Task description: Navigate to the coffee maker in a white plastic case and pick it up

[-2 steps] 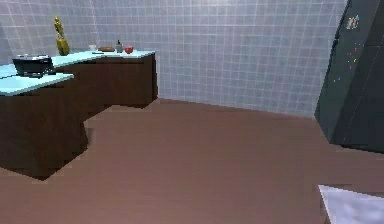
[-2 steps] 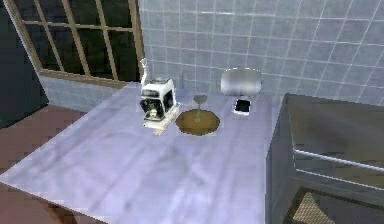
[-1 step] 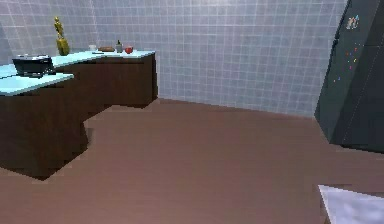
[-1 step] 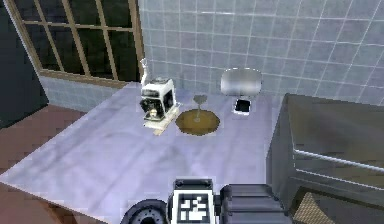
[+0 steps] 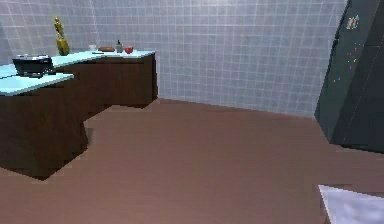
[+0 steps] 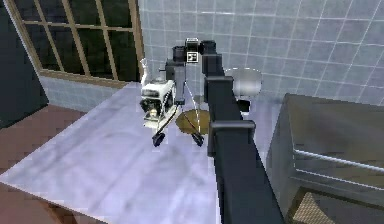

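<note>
A small white coffee maker [image 6: 157, 100] shows over a pale countertop [image 6: 100, 160] in the arm side view, left of the arm's far end. The dark arm [image 6: 232, 150] rises from the bottom edge to two white marker squares [image 6: 191, 55]. My gripper [image 6: 176, 135] hangs by the coffee maker, its thin fingers [image 6: 158, 135] pointing down toward the counter. The coffee maker and counter are right at and behind it, but it holds nothing.
A brownish bowl [image 6: 196, 122] and a white pot [image 6: 243, 85] sit by the arm, a steel unit [image 6: 330, 150] to the right, a window [image 6: 85, 40] behind. In the forward view: a teal-topped counter [image 5: 60, 75] at left, a dark fridge [image 5: 355, 75] at right, brown floor [image 5: 200, 160] between.
</note>
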Tool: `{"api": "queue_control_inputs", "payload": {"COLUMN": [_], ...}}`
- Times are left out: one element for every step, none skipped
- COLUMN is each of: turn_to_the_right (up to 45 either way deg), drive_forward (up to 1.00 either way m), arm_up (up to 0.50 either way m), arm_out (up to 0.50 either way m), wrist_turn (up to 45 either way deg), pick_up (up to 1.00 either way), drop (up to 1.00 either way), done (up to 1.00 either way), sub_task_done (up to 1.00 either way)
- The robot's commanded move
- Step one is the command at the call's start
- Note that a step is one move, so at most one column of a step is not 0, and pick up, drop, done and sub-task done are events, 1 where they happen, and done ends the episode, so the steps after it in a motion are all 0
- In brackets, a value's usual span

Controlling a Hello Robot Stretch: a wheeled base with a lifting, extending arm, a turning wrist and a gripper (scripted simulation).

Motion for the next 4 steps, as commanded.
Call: {"api": "queue_control_inputs", "payload": {"turn_to_the_right": [0.0,0.0,0.0,0.0], "drive_forward": [0.0,0.0,0.0,0.0], "arm_up": [0.0,0.0,0.0,0.0], "arm_out": [0.0,0.0,0.0,0.0], "wrist_turn": [45.0,45.0,45.0,3.0], "pick_up": [0.0,0.0,0.0,0.0], "drop": [0.0,0.0,0.0,0.0], "done": [0.0,0.0,0.0,0.0], "sub_task_done": [0.0,0.0,0.0,0.0]}}
